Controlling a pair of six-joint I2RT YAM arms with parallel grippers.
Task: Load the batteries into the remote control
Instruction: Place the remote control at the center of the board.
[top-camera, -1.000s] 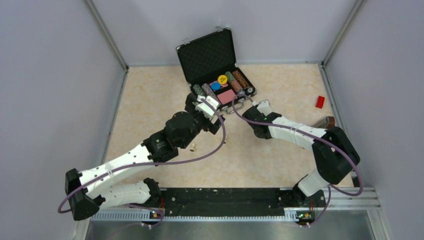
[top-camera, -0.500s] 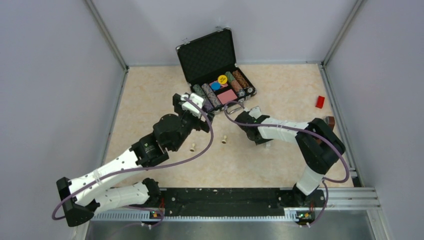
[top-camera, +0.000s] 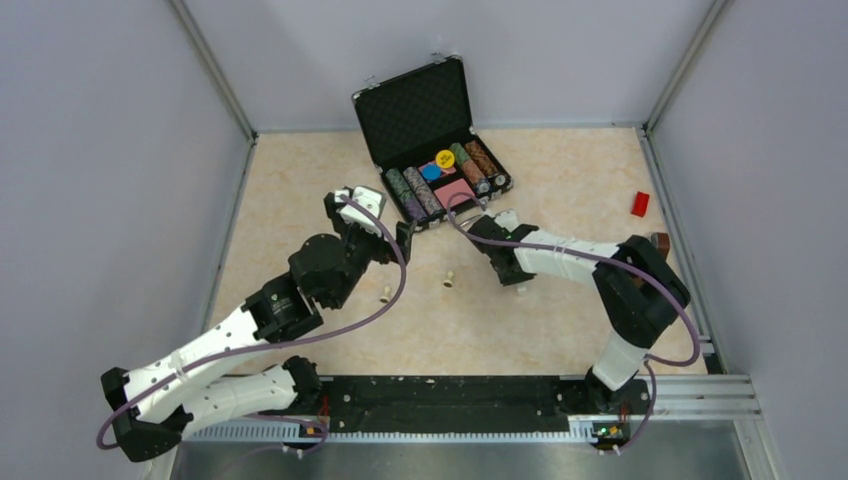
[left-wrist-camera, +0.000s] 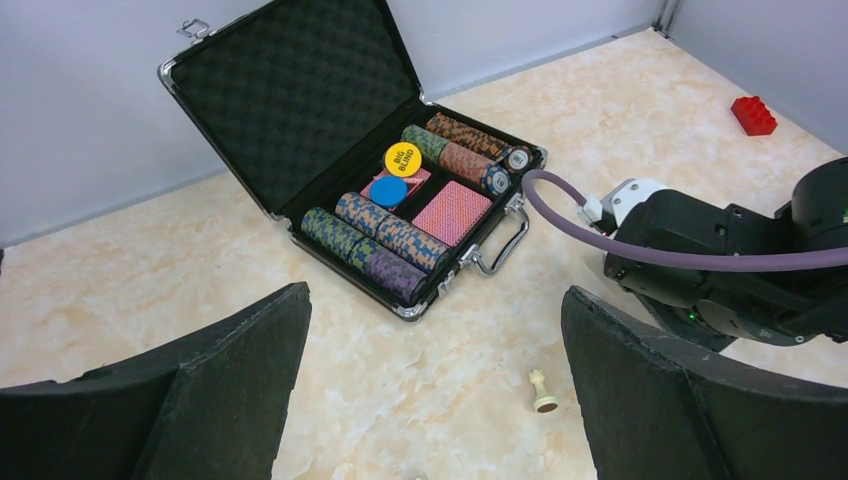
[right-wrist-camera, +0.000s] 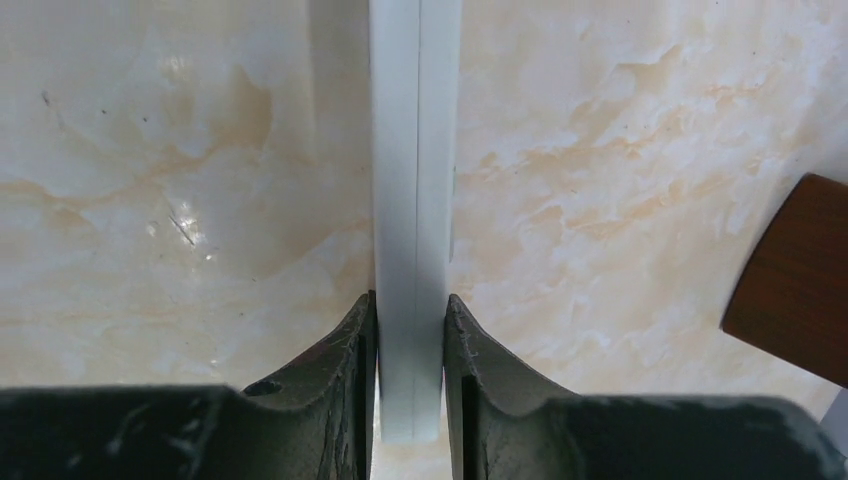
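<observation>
The remote control (right-wrist-camera: 412, 190) is a slim white bar, seen edge-on in the right wrist view. My right gripper (right-wrist-camera: 410, 305) is shut on its near end, just above the marble floor. In the top view my right gripper (top-camera: 506, 270) points down in front of the chip case. My left gripper (left-wrist-camera: 435, 300) is open and empty, facing the case from above the floor; in the top view it (top-camera: 392, 238) is left of the case. The batteries are not in view.
The open black chip case (top-camera: 432, 140) stands at the back. Two cream pawn pegs (top-camera: 449, 281) (top-camera: 385, 295) lie between the arms, one showing in the left wrist view (left-wrist-camera: 543, 392). A red brick (top-camera: 640, 204) and a brown block (top-camera: 655, 242) are at the right.
My left arm has drawn back to the left, away from the case. My right gripper has moved to the left, a little toward me and lower, still holding the remote control.
</observation>
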